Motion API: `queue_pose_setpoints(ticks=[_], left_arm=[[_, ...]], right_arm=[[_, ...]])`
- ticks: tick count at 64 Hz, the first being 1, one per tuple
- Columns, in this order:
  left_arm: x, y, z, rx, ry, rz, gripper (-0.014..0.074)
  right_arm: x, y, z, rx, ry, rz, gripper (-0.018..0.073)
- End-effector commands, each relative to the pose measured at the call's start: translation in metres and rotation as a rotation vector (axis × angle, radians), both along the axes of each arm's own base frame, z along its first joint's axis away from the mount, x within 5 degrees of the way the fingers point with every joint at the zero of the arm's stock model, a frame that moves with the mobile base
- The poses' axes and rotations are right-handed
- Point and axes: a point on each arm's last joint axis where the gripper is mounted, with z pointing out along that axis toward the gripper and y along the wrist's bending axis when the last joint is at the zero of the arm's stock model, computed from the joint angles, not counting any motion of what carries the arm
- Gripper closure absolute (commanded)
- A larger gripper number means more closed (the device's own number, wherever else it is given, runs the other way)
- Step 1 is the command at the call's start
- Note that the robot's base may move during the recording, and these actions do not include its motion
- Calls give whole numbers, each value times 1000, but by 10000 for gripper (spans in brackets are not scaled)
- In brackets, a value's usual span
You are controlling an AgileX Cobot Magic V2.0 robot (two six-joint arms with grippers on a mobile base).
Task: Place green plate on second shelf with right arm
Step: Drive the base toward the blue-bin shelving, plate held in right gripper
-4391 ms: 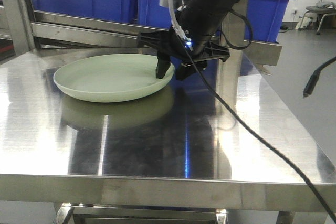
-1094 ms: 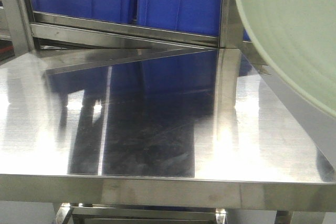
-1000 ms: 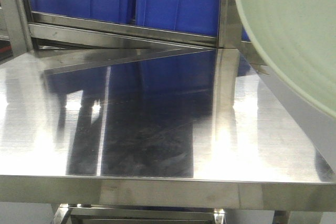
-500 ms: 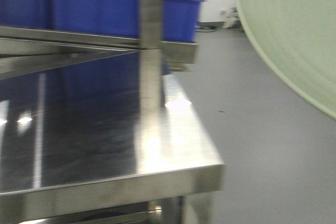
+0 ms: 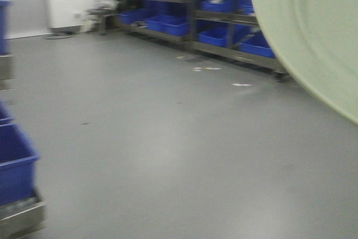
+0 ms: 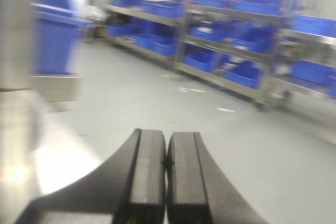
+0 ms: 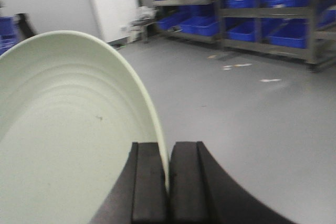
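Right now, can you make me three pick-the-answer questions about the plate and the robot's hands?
1. Where is the green plate?
A. Lying on a steel table
B. Pinched by its rim in the right gripper
C. Inside a bin

2. What colour are the bins across the room?
A. Red
B. Yellow
C. Blue

3. How is the left gripper?
A. Shut, holding nothing
B. Wide open
C. Holding a cup

Answers:
1 B: the right wrist view shows the rim caught between the black fingers.
2 C: every bin in view is blue.
3 A: its fingers press together with only floor beyond.
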Motion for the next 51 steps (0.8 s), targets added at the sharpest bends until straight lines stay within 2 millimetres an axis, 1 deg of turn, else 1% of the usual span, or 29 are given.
queue_pose_setpoints(ticks=[1,51], left_arm=[[0,0,-5,-17,-64,-1,466],[0,0,-5,-17,-64,-1,466]], right_arm=[[-3,3,16,6,-97,43,510],[-3,3,16,6,-97,43,510]])
